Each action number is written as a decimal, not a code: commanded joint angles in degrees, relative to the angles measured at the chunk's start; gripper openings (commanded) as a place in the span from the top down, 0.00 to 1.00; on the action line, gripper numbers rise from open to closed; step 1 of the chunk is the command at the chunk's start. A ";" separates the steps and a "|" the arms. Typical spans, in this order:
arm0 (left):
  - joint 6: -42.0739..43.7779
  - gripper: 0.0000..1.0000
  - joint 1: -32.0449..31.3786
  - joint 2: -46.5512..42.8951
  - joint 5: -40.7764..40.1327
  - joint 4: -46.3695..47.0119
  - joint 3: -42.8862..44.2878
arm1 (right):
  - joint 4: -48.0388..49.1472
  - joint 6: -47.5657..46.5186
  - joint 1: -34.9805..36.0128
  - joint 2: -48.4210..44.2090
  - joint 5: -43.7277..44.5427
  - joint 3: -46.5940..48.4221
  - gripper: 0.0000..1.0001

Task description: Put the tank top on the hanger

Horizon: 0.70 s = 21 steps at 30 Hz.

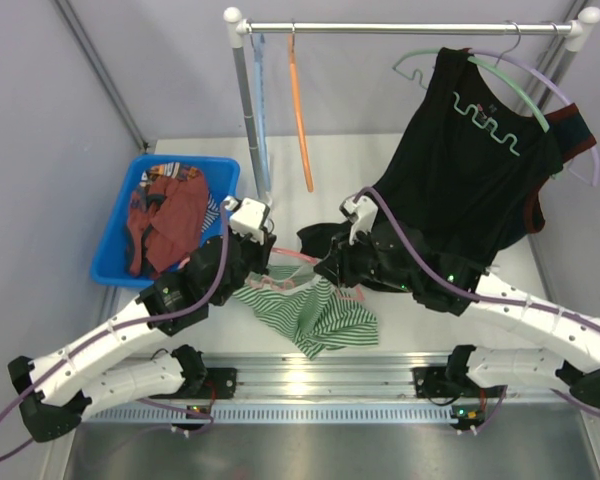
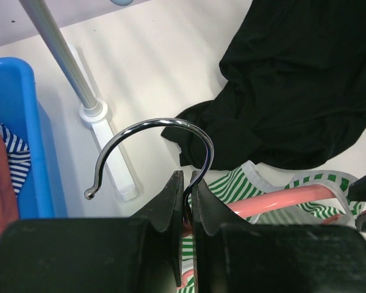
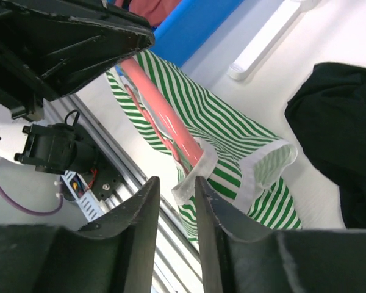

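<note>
— What's at the far left?

— A blue bin (image 1: 118,225) on the table (image 1: 430,335). It holds a red patterned cloth (image 1: 175,215), heaped and filling most of it. A bit of blue-and-white striped fabric (image 2: 12,152) shows against the bin's right wall.

— And next to it?

— The left gripper (image 2: 187,186), just right of the bin. Its fingers are pressed nearly together on the stem of the metal hook (image 2: 152,131) of the hanger (image 2: 280,200). The hook curves up above the fingertips. The pink arm runs off to the right.

— Where is the tank top?

— The tank top (image 1: 320,318) hangs rumpled over the table between the two arms, close to the near edge. The pink arm passes inside the striped cloth, and its end pokes out at a white-trimmed opening in the right wrist view.

— The right gripper?

— The right gripper (image 3: 175,186) sits at that opening, fingers a narrow gap apart. The white trim lies in the gap. I cannot tell whether they actually pinch it.

— Behind all that?

— A rail at the back carries a light blue hanger (image 1: 258,100) and an orange hanger (image 1: 300,110), both bare. Further right a black garment (image 1: 470,170) hangs from it, its lower part spilling onto the table beside the right gripper.
</note>
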 commanded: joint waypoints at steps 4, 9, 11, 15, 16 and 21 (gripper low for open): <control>0.11 1.00 -0.22 0.49 4.98 2.81 3.23 | 2.02 -7.13 0.93 -4.89 -2.51 2.83 0.59; 0.29 1.00 -0.22 0.84 10.77 2.98 3.50 | 2.55 -15.29 0.84 -4.02 -4.88 4.24 0.49; 0.46 1.00 -0.22 0.84 12.45 2.90 4.02 | 2.64 -16.80 0.75 -2.97 -8.39 4.50 0.47; 0.55 1.00 -0.22 0.31 14.56 2.63 4.29 | 3.16 -18.74 0.75 0.11 -12.26 3.89 0.46; 0.55 1.00 -0.22 0.23 15.26 2.55 4.20 | 4.30 -18.65 0.75 0.29 -13.66 2.93 0.46; 0.11 1.00 -0.22 -0.04 18.61 2.81 4.38 | 6.77 -18.47 0.75 2.30 -14.11 1.17 0.44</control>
